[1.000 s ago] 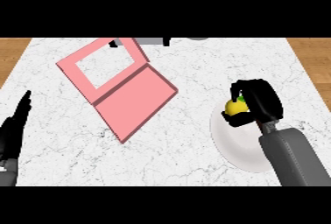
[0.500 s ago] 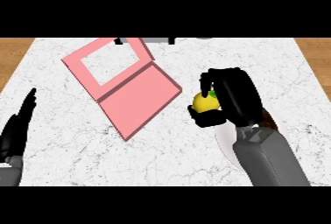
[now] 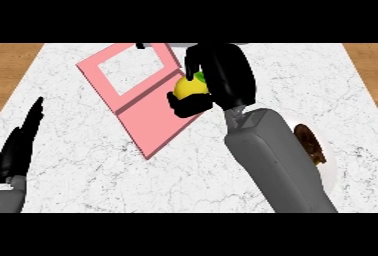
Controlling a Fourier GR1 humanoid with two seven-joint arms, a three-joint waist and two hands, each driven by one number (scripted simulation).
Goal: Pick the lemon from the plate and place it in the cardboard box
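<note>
A yellow lemon (image 3: 189, 86) with a green tip is held in my right hand (image 3: 220, 77), whose black fingers and thumb curl round it. Hand and lemon hang over the right edge of the pink cardboard box (image 3: 140, 102), which lies open with its lid flap folded out. The white plate (image 3: 327, 162) sits at the right, mostly hidden behind my grey right forearm. My left hand (image 3: 21, 145) rests open at the left edge, fingers up.
A brown food item (image 3: 310, 145) lies on the plate. The white marble counter (image 3: 111, 170) ends in wooden strips at the left and right. Dark and white objects peek in at the far edge behind the box.
My right hand has carried the lemon up off the plate and leftward, from beside the box to over its right edge. The left hand has barely moved.
</note>
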